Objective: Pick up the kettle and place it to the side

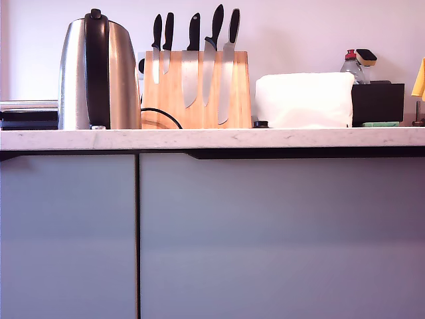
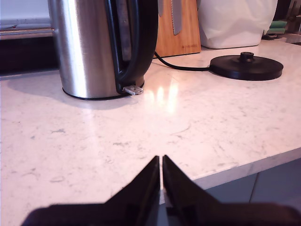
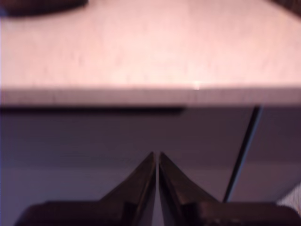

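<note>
Item: the kettle (image 1: 98, 73); tall brushed-steel body, black handle (image 2: 138, 42) running vertically, black lid knob (image 1: 96, 13); stands upright on the marble worktop (image 1: 212, 138), just beside the knife block (image 1: 197, 90), on that block's left in the exterior view; off its round black power base (image 2: 246, 67), which lies apart from the kettle with its cord trailing toward the block.

Handling, judged: rigid; polished steel likely slippery and too broad for the jaws; weight depends on water inside, which cannot be seen; best taken by the handle, mid-height, kept upright.

Containers: knife block holds five black-handled knives (image 1: 199, 46), blades showing against its face; beyond the block from the kettle, a white bundle (image 1: 304, 100) and a black box (image 1: 377, 102) with a bottle (image 1: 352, 65) behind; box contents not discernible.

My first gripper (image 2: 161, 162): fingertips together, empty, short of the kettle, at the worktop edge.

My second gripper (image 3: 156, 157): fingertips together, empty, facing the cabinet front (image 3: 94, 136) below the worktop.
</note>
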